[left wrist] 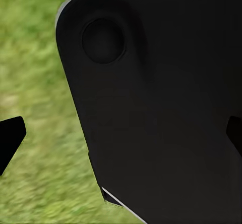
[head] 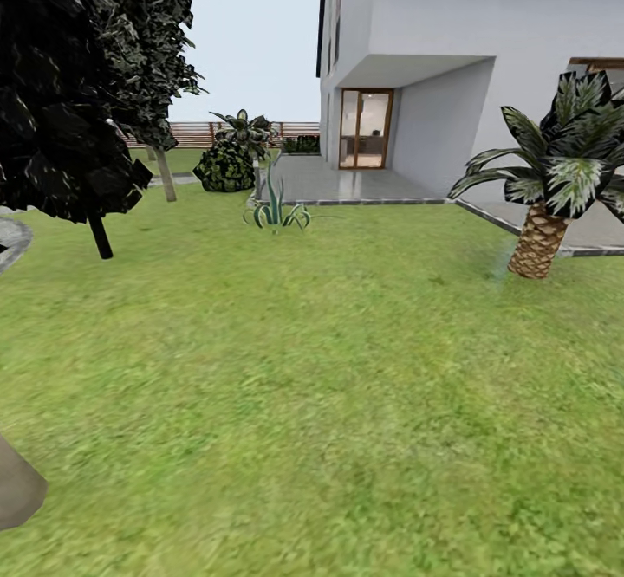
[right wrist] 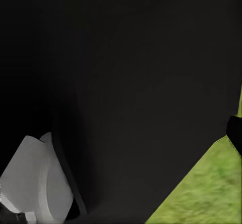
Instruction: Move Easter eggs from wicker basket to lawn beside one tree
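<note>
The Easter eggs and the wicker basket are out of view. The lawn (head: pixel 329 369) spreads wide and green ahead of me. A tree (head: pixel 165 170) with a pale grey trunk and speckled dark green leaves stands at the back left, near the fence. In the left wrist view my left gripper (left wrist: pixel 123 135) is open and empty; one black fingertip (left wrist: pixel 11 138) shows over grass, the other against my dark body panel (left wrist: pixel 161 108). In the right wrist view one fingertip (right wrist: pixel 235 133) of my right gripper sits at the frame's edge, spread wide with nothing held.
A black-trunked tree (head: pixel 100 237) with near-black foliage stands at left. A round dark bush (head: pixel 225 168) and a spiky plant (head: pixel 276 211) are mid-back. A palm (head: pixel 539 243) grows at right beside the paved patio (head: pixel 347 183) of a white house (head: pixel 451 31). A grey-brown shape (head: pixel 16 486) sits low left.
</note>
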`<state>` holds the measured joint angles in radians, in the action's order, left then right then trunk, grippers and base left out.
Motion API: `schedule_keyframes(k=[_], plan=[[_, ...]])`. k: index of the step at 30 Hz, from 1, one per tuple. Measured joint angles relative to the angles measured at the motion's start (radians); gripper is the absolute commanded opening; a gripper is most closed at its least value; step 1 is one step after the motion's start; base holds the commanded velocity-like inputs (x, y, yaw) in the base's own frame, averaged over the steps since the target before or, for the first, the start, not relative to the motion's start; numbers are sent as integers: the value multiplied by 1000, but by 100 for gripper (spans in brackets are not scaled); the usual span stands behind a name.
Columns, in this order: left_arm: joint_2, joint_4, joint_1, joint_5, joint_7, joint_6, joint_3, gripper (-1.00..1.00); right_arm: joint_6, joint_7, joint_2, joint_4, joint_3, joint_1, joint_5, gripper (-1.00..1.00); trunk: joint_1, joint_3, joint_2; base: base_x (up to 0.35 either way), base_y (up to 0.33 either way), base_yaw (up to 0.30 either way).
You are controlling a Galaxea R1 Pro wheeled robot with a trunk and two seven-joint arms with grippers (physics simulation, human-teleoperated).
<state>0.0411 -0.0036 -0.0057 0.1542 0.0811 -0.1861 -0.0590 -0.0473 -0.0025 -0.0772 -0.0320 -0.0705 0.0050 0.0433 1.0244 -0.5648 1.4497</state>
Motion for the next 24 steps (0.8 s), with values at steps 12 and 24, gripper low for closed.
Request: schedule_keyframes(k=[12,24], plan=[[0,0,0,1,0,0,0,100,1,0,-2,-3,-2,0,5,100,0,0,0,337,0,98],[-1,0,0,1,0,-1,0,100,1,0,-3,-4,-1,0,5,100,0,0,0,337,-33,125]])
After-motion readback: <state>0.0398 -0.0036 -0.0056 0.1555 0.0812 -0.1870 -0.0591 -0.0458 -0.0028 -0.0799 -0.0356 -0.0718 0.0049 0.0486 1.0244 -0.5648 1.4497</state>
